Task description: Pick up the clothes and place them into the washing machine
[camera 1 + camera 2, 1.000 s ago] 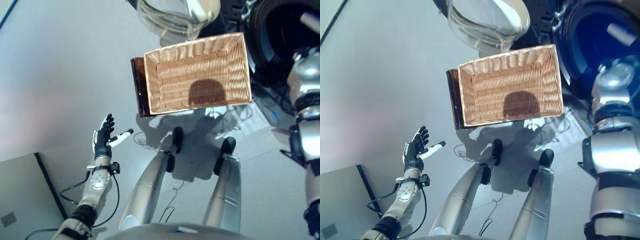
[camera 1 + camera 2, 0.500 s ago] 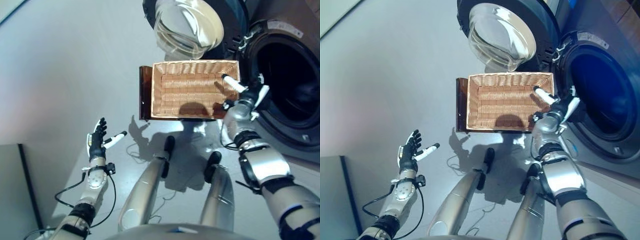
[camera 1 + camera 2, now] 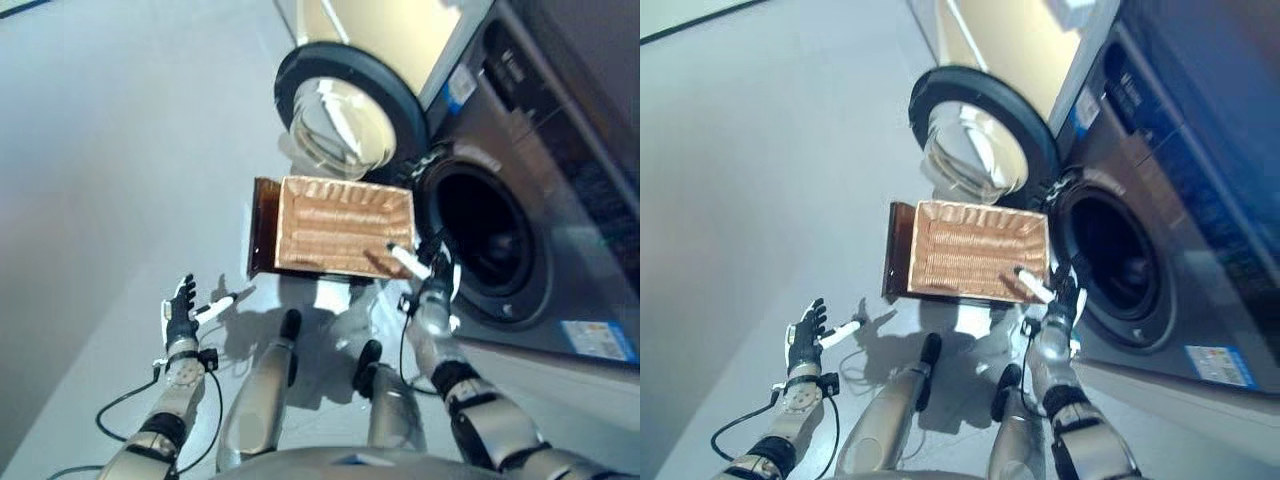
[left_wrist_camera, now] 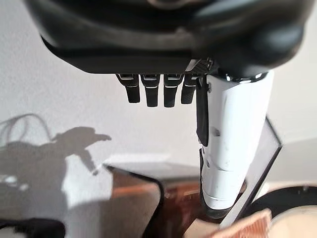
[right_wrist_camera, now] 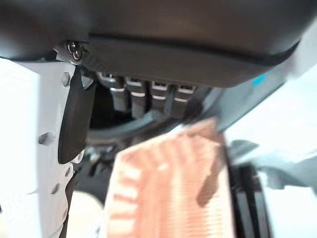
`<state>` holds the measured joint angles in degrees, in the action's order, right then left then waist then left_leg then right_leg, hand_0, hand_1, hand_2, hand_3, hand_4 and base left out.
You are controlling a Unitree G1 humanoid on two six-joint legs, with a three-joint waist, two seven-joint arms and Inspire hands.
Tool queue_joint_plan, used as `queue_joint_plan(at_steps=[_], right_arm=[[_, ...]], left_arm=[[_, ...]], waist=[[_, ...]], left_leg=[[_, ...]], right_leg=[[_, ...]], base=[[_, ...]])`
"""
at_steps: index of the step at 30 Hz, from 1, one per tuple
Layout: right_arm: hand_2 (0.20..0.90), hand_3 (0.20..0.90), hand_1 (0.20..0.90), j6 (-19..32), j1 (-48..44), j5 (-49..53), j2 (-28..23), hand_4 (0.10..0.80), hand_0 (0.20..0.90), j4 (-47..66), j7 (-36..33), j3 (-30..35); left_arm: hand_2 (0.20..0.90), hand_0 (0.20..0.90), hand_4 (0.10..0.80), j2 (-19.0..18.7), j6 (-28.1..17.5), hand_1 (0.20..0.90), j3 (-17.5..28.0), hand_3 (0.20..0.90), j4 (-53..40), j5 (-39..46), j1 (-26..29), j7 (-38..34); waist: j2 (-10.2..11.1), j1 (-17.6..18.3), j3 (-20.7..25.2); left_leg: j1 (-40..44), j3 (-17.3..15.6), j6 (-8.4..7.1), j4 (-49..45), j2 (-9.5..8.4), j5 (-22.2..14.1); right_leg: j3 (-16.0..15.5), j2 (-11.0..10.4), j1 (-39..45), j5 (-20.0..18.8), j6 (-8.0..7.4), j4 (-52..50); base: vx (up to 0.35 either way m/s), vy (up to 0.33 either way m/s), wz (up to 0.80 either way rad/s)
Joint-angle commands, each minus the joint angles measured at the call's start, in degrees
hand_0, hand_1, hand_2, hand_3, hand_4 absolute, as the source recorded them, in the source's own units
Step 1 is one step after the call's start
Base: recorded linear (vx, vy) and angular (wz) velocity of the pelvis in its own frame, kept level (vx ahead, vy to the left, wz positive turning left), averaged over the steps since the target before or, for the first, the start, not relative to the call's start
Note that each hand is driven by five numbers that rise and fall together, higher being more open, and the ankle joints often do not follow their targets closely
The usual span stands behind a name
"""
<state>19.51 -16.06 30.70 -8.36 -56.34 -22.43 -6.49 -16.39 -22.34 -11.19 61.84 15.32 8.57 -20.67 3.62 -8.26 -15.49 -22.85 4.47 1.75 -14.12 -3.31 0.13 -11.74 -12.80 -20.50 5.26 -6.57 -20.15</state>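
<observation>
No clothes show in any view. The wicker basket [image 3: 338, 235] is empty and sits on a brown stand [image 3: 262, 228] in front of the washing machine [image 3: 540, 150]. The machine's round door [image 3: 345, 115] is swung open and its drum [image 3: 485, 235] is dark inside. My right hand [image 3: 432, 290] is open, white-covered thumb out, between the basket's near right corner and the drum opening, holding nothing. Its wrist view shows straight fingers [image 5: 148, 96] in front of the drum opening. My left hand [image 3: 182, 310] is open and empty above the floor at the lower left.
Grey floor [image 3: 120, 150] spreads out to the left of the basket and door. A pale cabinet [image 3: 390, 35] stands behind the door. The machine's dark front [image 3: 560, 290] fills the right side.
The camera has swung up, so the whole door and more of the machine show now. My right arm has come back from the drum side to the basket's near right corner. My left hand stays open.
</observation>
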Motion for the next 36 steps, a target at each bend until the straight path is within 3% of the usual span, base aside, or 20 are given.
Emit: queue_joint_plan(at_steps=[1,2,5,7,9,16,22,36], right_arm=[[0.9,0.9,0.9,0.47,7.64,-3.83,-1.95,0.8,0.9,0.11,4.61,2.02],[0.9,0.9,0.9,-0.15,9.16,-4.23,-1.76,0.8,0.9,-0.76,5.5,2.47],[0.9,0.9,0.9,-1.66,13.73,-5.79,-1.34,0.8,0.9,-5.16,7.9,2.8],[0.9,0.9,0.9,-2.85,14.25,-8.23,-1.54,0.8,0.9,-7.93,8.9,2.32],[0.9,0.9,0.9,-6.35,15.46,-17.07,-2.71,0.8,0.9,-16.29,11.39,0.33],[0.9,0.9,0.9,-9.4,18.45,-26.03,-3.57,0.8,0.9,-23.29,15.28,-1.33],[0.9,0.9,0.9,-10.8,18.0,-29.25,-3.83,0.8,0.9,-25.17,16.47,-1.92],[0.9,0.9,0.9,-10.96,17.68,-27.17,-3.36,0.8,0.9,-23.61,17.35,-2.88]], left_arm=[[0.9,0.9,0.8,-0.92,-0.24,0.9,3.09,0.9,6.6,0.35,-0.6,3.28],[0.9,0.9,0.8,-0.65,0.19,0.9,3.07,0.9,7.72,0.69,-1.02,4.57],[0.9,0.9,0.8,-0.43,1.86,0.9,1.82,0.9,10.2,-2.02,-2.04,7.69],[0.9,0.9,0.8,-0.08,2.57,0.9,2.15,0.9,11.17,-2.95,-2.92,8.59],[0.9,0.9,0.8,1.53,4.76,0.9,2.44,0.9,14.92,-6.26,-4.42,11.84],[0.9,0.9,0.8,3.68,6.45,0.9,2.1,0.9,15.66,-7.66,-7.04,18.4],[0.9,0.9,0.8,4.6,8.28,0.9,0.51,0.9,16.76,-12.3,-7.68,20.57],[0.9,0.9,0.8,4.83,9.13,0.9,0.14,0.9,17.38,-12.66,-8.36,20.55]], waist=[[-0.38,1.63,8.78],[-0.35,2.29,9.5],[-0.12,4.91,11.49],[-0.45,4.7,12.21],[-1.19,4.13,15.78],[-2.28,4.17,18.05],[-2.53,4.94,19.85],[-2.52,5.81,19.93]], left_leg=[[6.49,-1.08,-2.85,8.22,-0.14,2.81],[7.77,-0.84,-2.81,8.58,-0.02,2.82],[10.45,0.33,-2.63,9.94,-0.05,2.99],[11.83,0.25,-2.62,11.07,0.02,3.1],[15.58,-0.63,-2.8,16.25,0.54,4.02],[18.86,-1.24,-2.96,16.42,0.93,3.11],[21.38,-1.57,-3.02,16.89,1.64,2.3],[22.43,-2.15,-3.28,17.69,2.51,2.16]], right_leg=[[-1.27,3.55,8.57,-1.44,1.13,5.53],[-0.27,4.26,9.73,-1.86,1.03,6.6],[7.0,7.98,12.15,-2.71,1.22,9.83],[6.34,7.33,13.21,-3.24,0.88,11.06],[5.84,5.99,16.81,-5.18,-0.51,15.61],[5.88,5.04,20.92,-6.54,-0.68,19.58],[6.32,5.16,23.17,-6.06,-0.5,20.59],[7.35,5.59,23.76,-5.75,-0.23,21.19]], base=[[0.155,-0.001,-0.11],[0.147,-0.02,-0.08],[0.025,-0.032,0.07],[0.025,0.016,0.44],[0.098,0.014,-0.11],[0.0,-0.024,-0.08],[0.021,-0.025,0.01],[-0.002,-0.005,-0.02]])
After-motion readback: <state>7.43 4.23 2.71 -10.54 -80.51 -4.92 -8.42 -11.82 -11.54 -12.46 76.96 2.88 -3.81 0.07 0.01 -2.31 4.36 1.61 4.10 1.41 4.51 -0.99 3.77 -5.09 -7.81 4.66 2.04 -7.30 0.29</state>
